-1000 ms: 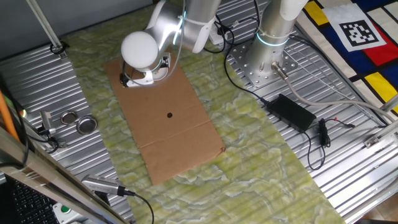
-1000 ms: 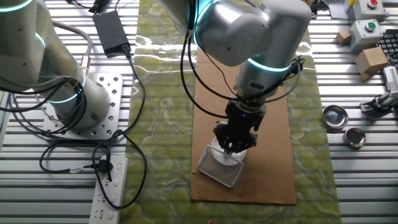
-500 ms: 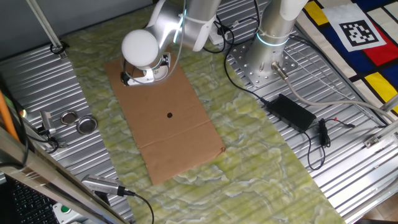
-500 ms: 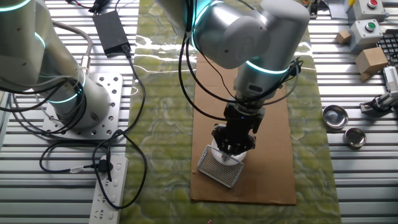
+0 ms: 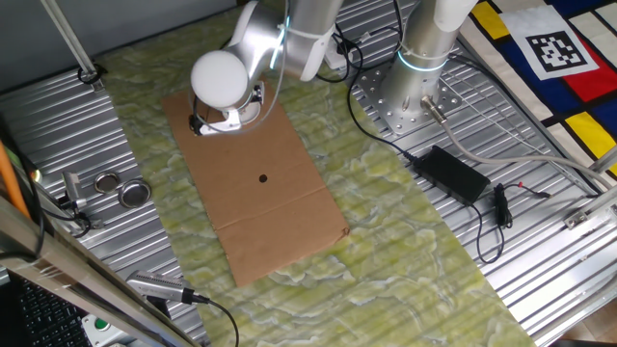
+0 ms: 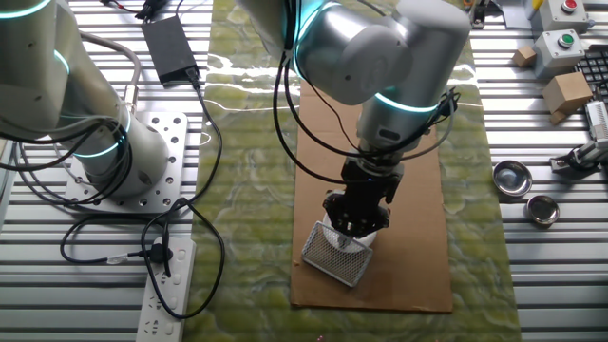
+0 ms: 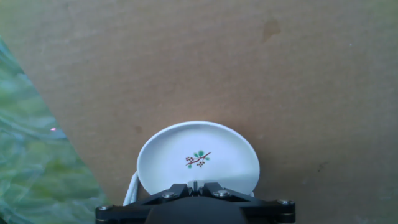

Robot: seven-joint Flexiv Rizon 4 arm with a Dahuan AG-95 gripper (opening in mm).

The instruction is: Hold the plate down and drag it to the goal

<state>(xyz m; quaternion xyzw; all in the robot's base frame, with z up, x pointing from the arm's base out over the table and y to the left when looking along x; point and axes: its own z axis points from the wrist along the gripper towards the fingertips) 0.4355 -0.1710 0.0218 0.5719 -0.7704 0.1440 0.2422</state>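
In the hand view the plate (image 7: 198, 158) is a small white round dish with a tiny dark sprig at its centre, lying on brown cardboard (image 7: 186, 62). My gripper (image 7: 196, 185) is shut, its closed fingertips set down on the plate's near part. From the other fixed view the gripper (image 6: 355, 226) points down at a slant near the cardboard's front end, hiding most of the plate. In one fixed view the arm's round white cap (image 5: 220, 77) partly covers both. A dark dot (image 5: 263, 177) marks the cardboard's middle.
A white mesh piece (image 6: 337, 255) lies right beside the hand on the cardboard sheet (image 6: 418, 190). Two silvery tins (image 6: 513, 177) (image 6: 542, 210) sit off the green mat. A black power brick (image 5: 453, 173), cables and the arm's base (image 5: 410, 96) stand nearby.
The hand has shifted only very slightly over the cardboard; the plate stays under the shut fingertips.
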